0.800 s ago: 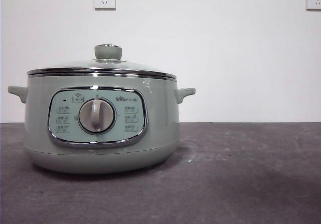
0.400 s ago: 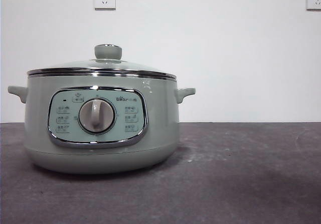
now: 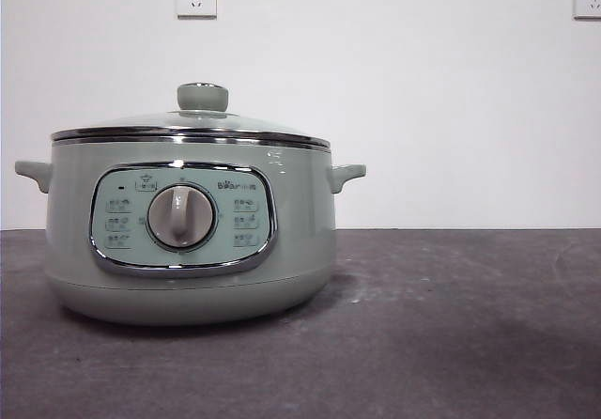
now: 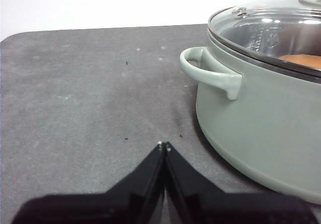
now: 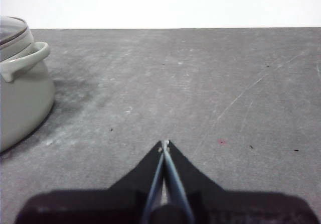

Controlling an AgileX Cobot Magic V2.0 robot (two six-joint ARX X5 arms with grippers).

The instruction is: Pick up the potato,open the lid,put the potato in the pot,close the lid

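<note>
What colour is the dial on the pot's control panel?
The dial on the pot is grey, clearest in the front view.

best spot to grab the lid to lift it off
Grip the round knob at the top centre of the lid, coming straight down from above. It stands proud of the shallow glass dome; the steel rim sits flush on the pot, leaving no edge to pinch.

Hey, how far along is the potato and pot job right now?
It looks finished. The potato shows orange through the glass lid, which sits closed on the pot. Nothing is in hand: the left tool and right tool are shut, empty, and apart from the pot. Nothing visible remains.
</note>
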